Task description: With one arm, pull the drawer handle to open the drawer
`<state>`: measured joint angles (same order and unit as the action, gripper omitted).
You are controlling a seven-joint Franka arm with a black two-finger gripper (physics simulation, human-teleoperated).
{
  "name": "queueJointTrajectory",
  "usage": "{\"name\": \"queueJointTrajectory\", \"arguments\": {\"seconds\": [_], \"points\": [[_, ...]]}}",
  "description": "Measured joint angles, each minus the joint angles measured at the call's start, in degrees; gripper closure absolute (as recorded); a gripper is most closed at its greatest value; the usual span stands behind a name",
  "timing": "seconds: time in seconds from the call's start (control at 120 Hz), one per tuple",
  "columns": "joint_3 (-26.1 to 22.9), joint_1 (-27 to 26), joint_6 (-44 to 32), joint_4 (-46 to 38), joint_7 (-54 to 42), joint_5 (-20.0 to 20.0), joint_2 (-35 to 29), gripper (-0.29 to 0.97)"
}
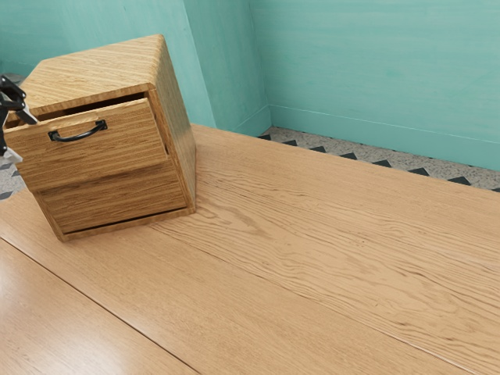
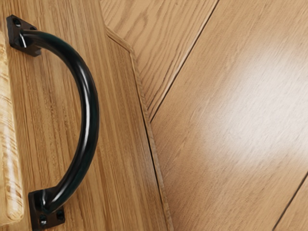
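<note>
The drawer sticks out a bit. The hand is at nine o'clock from the handle. Spread or pinching, I cannot tell.

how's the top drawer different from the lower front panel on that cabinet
The top drawer carries a black handle; the lower panel has none. The top drawer juts forward with a dark gap above it; the lower panel sits back in the cabinet. Both show the same wood grain.

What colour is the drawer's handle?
The handle is glossy black; the wrist view shows it best.
</note>
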<state>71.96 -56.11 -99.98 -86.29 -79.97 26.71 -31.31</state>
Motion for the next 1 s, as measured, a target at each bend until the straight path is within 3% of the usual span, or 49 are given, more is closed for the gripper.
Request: {"name": "queueJointTrajectory", "arguments": {"seconds": [0.575,0.733,0.775,0.85,0.875,0.908,0.917,0.925,0.933,1.0], "points": [[4.1,-4.2,-5.4,-4.5,0.4,-0.2,-0.1,-0.01],[2.6,-3.7,-5.4,-7.0,0.6,-1.1,0.5,0.0],[-0.2,-1.4,-5.0,-8.0,0.6,-1.6,0.6,0.12],[-9.2,5.8,-4.5,-12.7,0.7,-3.3,1.1,0.17],[-12.5,8.5,-4.5,-14.5,0.7,-4.0,1.2,0.32],[-19.1,13.6,-4.5,-16.9,0.8,-4.8,0.4,0.7],[-21.0,15.0,-4.5,-17.4,0.8,-4.9,0.0,0.72],[-22.7,16.3,-4.4,-17.8,0.8,-5.1,-0.4,0.67],[-24.7,17.7,-4.3,-18.2,0.8,-5.3,-0.9,0.73],[-34.2,24.1,-2.9,-18.5,0.9,-6.3,-3.3,0.51]]}}
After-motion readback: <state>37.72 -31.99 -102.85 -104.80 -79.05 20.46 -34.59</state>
